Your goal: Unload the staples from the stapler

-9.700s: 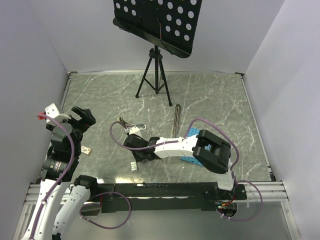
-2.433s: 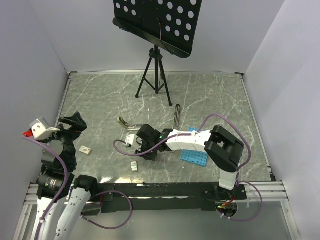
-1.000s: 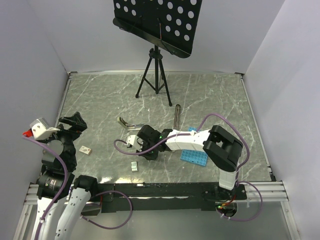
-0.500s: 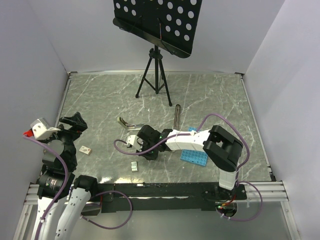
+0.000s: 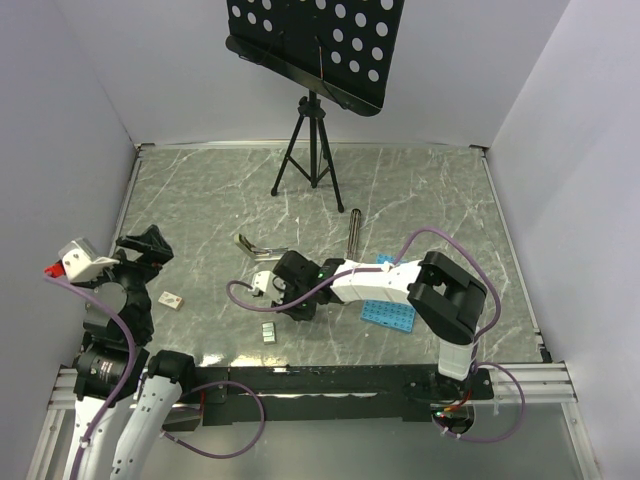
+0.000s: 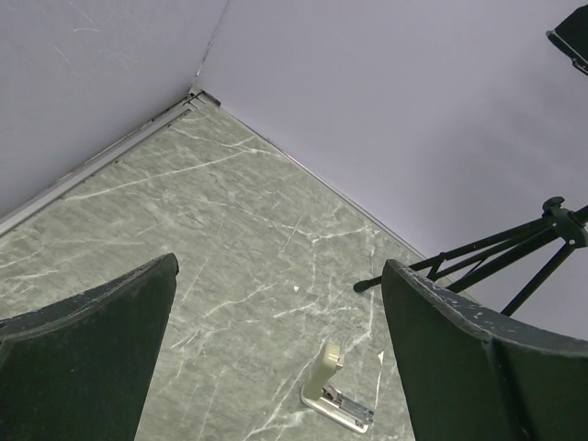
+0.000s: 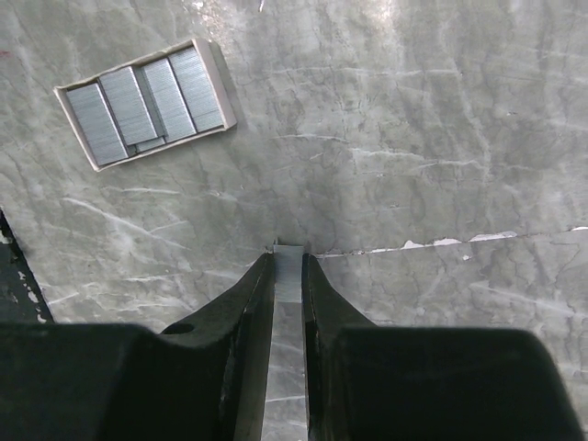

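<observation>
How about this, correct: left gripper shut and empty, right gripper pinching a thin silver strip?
Not quite. The left gripper is open, not shut: the left wrist view shows its fingers wide apart, nothing between them. The right gripper does pinch a thin silver strip.

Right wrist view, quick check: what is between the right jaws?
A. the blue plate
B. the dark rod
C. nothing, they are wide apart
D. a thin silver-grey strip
D: the right gripper has its jaws nearly together on a thin silver-grey strip that runs out to the tips.
</observation>
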